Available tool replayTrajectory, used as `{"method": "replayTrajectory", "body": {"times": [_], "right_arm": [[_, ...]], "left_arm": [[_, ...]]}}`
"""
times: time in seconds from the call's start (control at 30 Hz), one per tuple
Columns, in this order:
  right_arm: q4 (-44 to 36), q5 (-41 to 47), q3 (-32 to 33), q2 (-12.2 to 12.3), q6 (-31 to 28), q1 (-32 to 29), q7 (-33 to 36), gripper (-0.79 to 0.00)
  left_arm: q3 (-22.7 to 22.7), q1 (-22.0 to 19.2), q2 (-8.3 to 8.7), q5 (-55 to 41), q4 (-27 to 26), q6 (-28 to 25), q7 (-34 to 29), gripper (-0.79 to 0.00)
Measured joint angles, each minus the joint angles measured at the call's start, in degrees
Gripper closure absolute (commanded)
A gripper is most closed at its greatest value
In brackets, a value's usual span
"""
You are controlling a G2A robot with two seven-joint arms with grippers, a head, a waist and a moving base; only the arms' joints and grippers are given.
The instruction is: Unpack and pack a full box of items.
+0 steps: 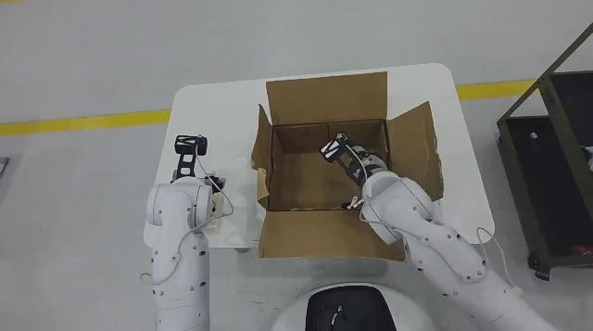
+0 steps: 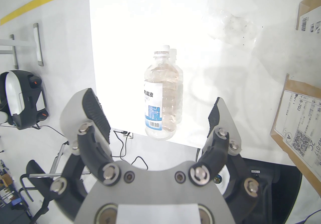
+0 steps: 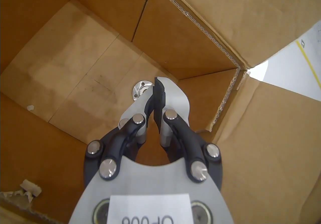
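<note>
Flange (image 3: pixel 140 89) lies flat just beyond my right gripper's (image 3: pixel 156 87) closed tips, perhaps touching. Left gripper (image 2: pixel 153 99) gapes wide before upright bottles (image 2: pixel 162 89).

White table (image 1: pixel 218 113): open box (image 1: pixel 326 97), two bottles (image 2: pixel 161 94)

A box (image 1: pixel 324 99) sits on the desk (image 1: pixel 213 113); two bottles (image 2: pixel 160 84) stand together left of it, by the near edge.

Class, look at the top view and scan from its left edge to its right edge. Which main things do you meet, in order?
left gripper → open cardboard box → dark cart beside the table.
</note>
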Motion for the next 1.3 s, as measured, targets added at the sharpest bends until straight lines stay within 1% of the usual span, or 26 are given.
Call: {"method": "replayTrajectory", "body": {"times": [0.1,0.23,0.27,0.3,0.33,0.4,0.47,0.5,0.57,0.63,0.77,0.87,1.17,1.3], "right_arm": [[1.15,-1.93,-0.96,-0.26,-0.41,0.13,0.15,0.0],[6.64,-1.21,-3.47,-1.77,0.91,4.39,5.0,0.0],[8.72,-1.46,-4.63,-2.36,1.48,6.24,6.39,-0.022],[10.47,-2.25,-5.7,-2.84,1.67,7.64,7.63,-0.12],[12.2,-2.73,-6.76,-3.37,1.72,9.08,8.68,-0.145],[16.7,-2.5,-9.05,-4.65,1.94,12.36,10.72,-0.16],[21.0,-3.56,-11.23,-5.93,3.18,14.92,12.12,-0.222],[22.65,-3.28,-11.9,-6.46,3.48,15.77,12.29,-0.249],[26.05,-1.79,-12.8,-7.55,4.05,17.39,11.9,-0.259],[28.49,-0.83,-13.23,-8.3,4.41,18.32,11.57,-0.292],[32.72,0.65,-13.47,-9.56,4.69,19.53,10.52,-0.323],[34.81,1.15,-13.25,-10.12,4.76,19.84,9.85,-0.326],[38.79,3.79,-11.24,-11.32,4.42,20.55,8.81,-0.332],[40.05,3.67,-10.67,-11.77,4.82,21.13,9.61,-0.366]], "left_arm": [[0.0,0.0,0.0,0.0,0.0,0.0,0.0,-0.785],[0.0,0.0,0.0,0.0,0.0,0.0,0.0,-0.785],[0.0,0.0,0.0,0.0,0.0,0.0,0.0,-0.785],[0.0,0.0,0.0,0.0,0.0,0.0,0.0,-0.785],[0.0,0.0,0.0,0.0,0.0,0.0,0.0,-0.785],[0.0,0.0,0.0,0.0,0.0,0.0,0.0,-0.785],[0.0,0.0,0.0,0.0,0.0,0.0,0.0,-0.785],[0.0,0.0,0.0,0.0,0.0,0.0,0.0,-0.785],[0.0,0.0,0.0,0.0,0.0,0.0,0.0,-0.785],[0.0,0.0,0.0,0.0,0.0,0.0,0.0,-0.785],[0.0,0.0,0.0,0.0,0.0,0.0,0.0,-0.785],[0.0,0.0,0.0,0.0,0.0,0.0,0.0,-0.785],[0.0,0.0,0.0,0.0,0.0,0.0,0.0,-0.785],[0.0,0.0,0.0,0.0,0.0,0.0,0.0,-0.785]]}}
